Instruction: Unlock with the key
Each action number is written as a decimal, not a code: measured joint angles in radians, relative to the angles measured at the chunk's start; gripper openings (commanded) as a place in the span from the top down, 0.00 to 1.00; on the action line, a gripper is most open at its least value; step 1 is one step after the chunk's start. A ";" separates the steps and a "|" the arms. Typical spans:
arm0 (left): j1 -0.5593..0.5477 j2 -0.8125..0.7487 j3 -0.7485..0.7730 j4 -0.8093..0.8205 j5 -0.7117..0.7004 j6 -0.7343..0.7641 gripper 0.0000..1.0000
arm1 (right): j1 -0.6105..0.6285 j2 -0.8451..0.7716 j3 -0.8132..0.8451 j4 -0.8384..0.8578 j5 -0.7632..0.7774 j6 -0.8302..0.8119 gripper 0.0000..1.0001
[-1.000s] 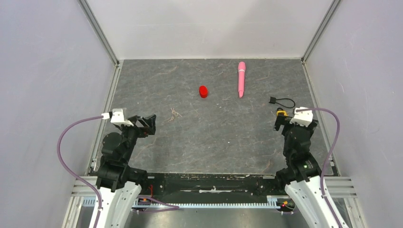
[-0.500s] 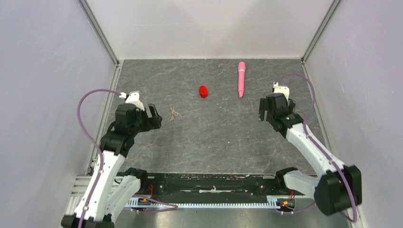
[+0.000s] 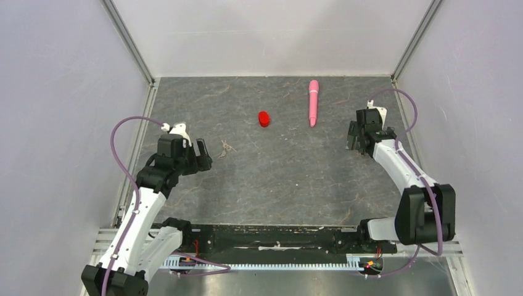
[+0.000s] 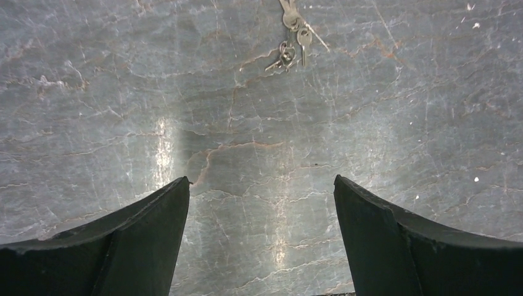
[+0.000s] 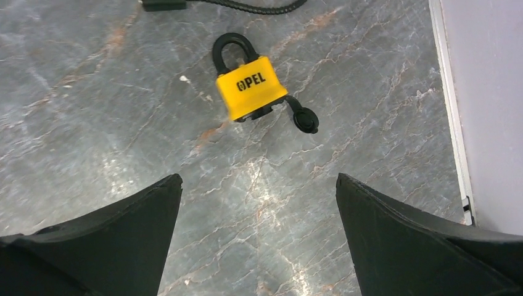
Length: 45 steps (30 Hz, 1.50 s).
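A small bunch of thin silvery keys (image 4: 290,49) lies on the grey mat, ahead of my left gripper (image 4: 262,182). In the top view the keys (image 3: 227,148) lie just right of that gripper (image 3: 203,155), which is open and empty. A yellow padlock (image 5: 251,87) with a black shackle lies flat ahead of my right gripper (image 5: 259,179), which is open and empty above the mat. In the top view the right gripper (image 3: 353,143) is at the right side and the arm hides the padlock.
A black cord with a block end (image 5: 247,5) lies just beyond the padlock. A small red cap (image 3: 264,118) and a pink pen-like stick (image 3: 313,102) lie at the back middle. The enclosure's right wall (image 5: 487,92) stands close to the padlock.
Both arms have unfolded from their rest pose. The left gripper has come down toward the keys. The right gripper has swung out over the padlock and cord, covering them in the top view.
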 measured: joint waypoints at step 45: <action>-0.062 0.003 -0.053 0.024 -0.039 0.000 0.08 | -0.045 0.283 -0.034 0.224 -0.373 -0.158 0.95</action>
